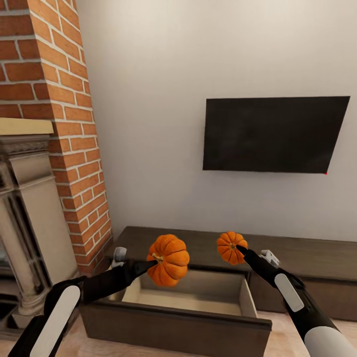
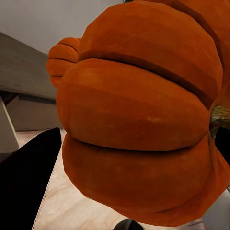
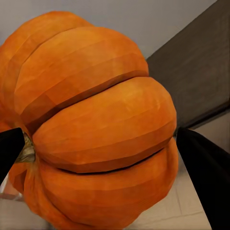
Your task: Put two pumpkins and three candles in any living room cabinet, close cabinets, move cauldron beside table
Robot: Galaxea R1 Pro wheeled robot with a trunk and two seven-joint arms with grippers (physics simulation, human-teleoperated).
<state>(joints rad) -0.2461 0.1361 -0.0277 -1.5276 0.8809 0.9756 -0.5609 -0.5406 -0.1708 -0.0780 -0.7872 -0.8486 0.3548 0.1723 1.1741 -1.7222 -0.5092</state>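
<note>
1. My left gripper (image 1: pixel 148 265) is gripping the larger ribbed orange pumpkin (image 1: pixel 168 260) across its body, one finger at the stem and one at its outer side, above the left half of the open drawer (image 1: pixel 198 302). Even with a wide part of it held, a quick wrist turn could roll it out of the grip, and it might strike the drawer's front edge and bounce onto the floor rather than drop inside.

2. In the left wrist view that pumpkin (image 2: pixel 139 115) crowds the lens, and a black finger (image 2: pixel 28 172) sits low beside it. I cannot tell how squarely the pads sit on it, so I would lower slowly.

3. The long, low dark-brown wood cabinet (image 1: pixel 307 258) runs along the wall, with one drawer pulled out toward me, its pale inside bare. The drawer looks shallow, so if the big pumpkin stands proud of the rim it could jam the front when I close it.

4. My right gripper (image 1: pixel 241 249) is pressed onto the smaller orange pumpkin (image 1: pixel 231 247), holding it above the cabinet's plank top near the drawer's back right corner, not yet over the opening. Released there, it would land on the top and could roll. The right wrist view shows this pumpkin (image 3: pixel 96 124) between two dark fingers (image 3: pixel 206 172).

5. Around it all: a red brick chimney breast (image 1: pixel 59 124) with a cream stone fireplace surround (image 1: pixel 29 208) on the left, a plain white wall (image 1: pixel 148 124), a flat black wall-mounted screen (image 1: pixel 275 134) on the right, and pale wood flooring (image 1: pixel 282 342) below.
</note>
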